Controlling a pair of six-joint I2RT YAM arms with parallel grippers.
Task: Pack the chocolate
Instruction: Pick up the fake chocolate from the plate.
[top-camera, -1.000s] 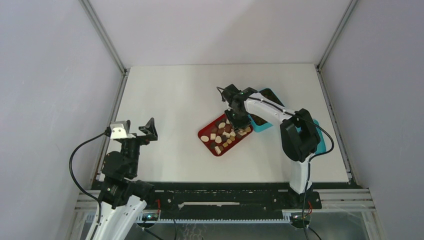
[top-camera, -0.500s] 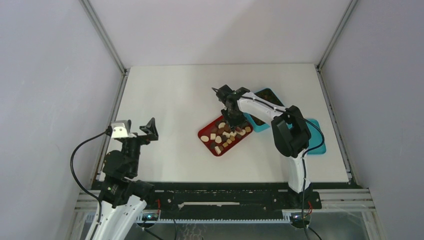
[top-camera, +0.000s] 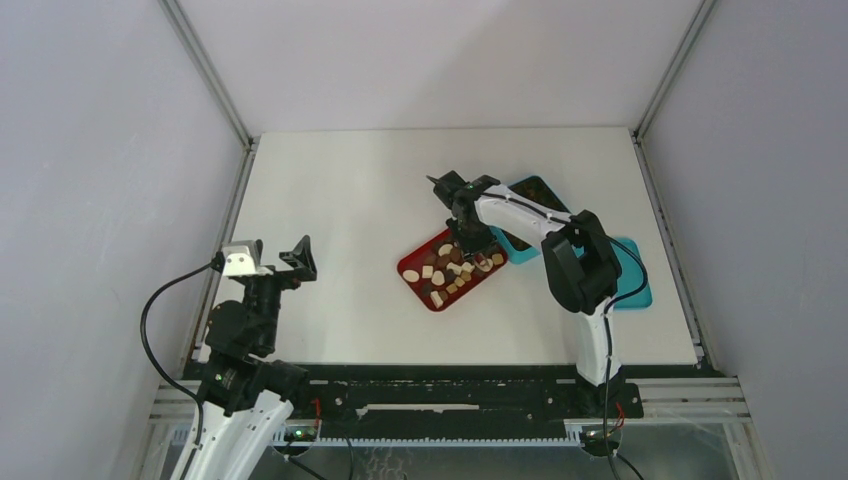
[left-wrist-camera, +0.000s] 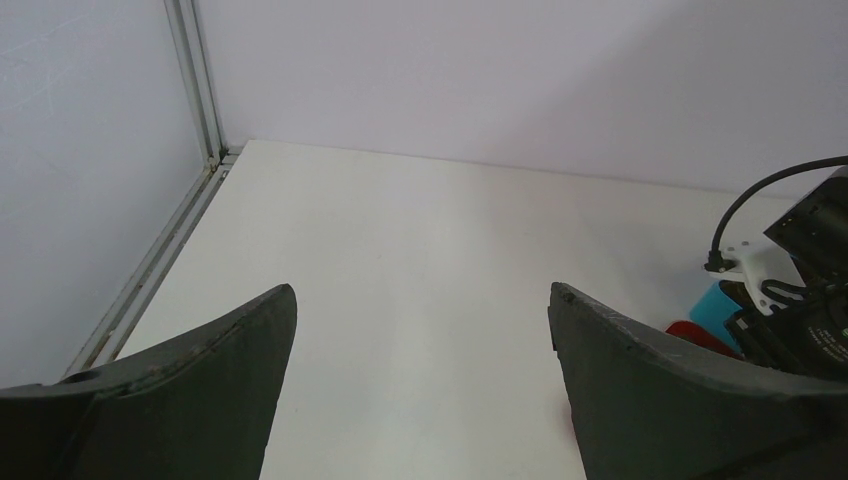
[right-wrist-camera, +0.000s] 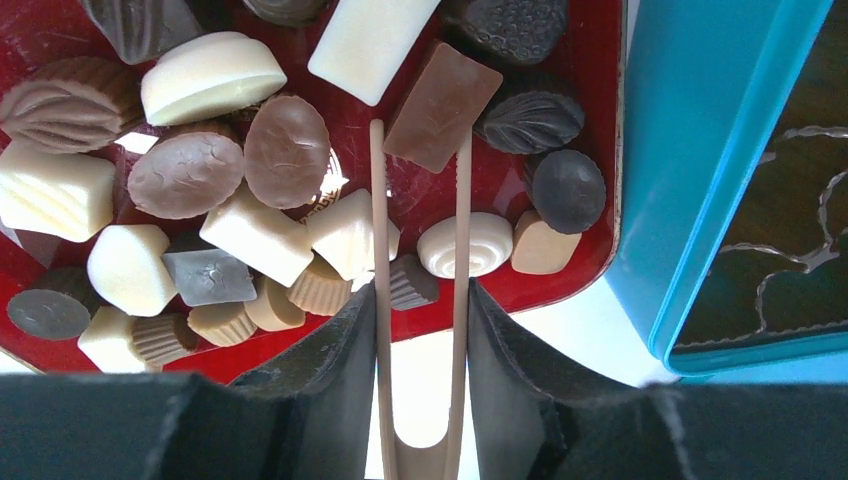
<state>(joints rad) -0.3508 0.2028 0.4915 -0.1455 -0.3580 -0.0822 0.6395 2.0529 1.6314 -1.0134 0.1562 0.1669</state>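
Because the chocolate (right-wrist-camera: 285, 150) lies heaped in the red tray (right-wrist-camera: 595, 55) near the middle, the right gripper (right-wrist-camera: 418, 340) clamps wooden tongs (right-wrist-camera: 377, 250), their tips straddling a brown block (right-wrist-camera: 442, 105), likely bound for the teal box (right-wrist-camera: 700, 150) at right. The left gripper (top-camera: 270, 256) gapes empty, lower left overhead.

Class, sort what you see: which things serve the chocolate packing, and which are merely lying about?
In use: chocolate in the red tray; wooden tongs, held by the right gripper; teal box with its grid insert.
Idle: left gripper, open over the table; second teal piece beside the box.
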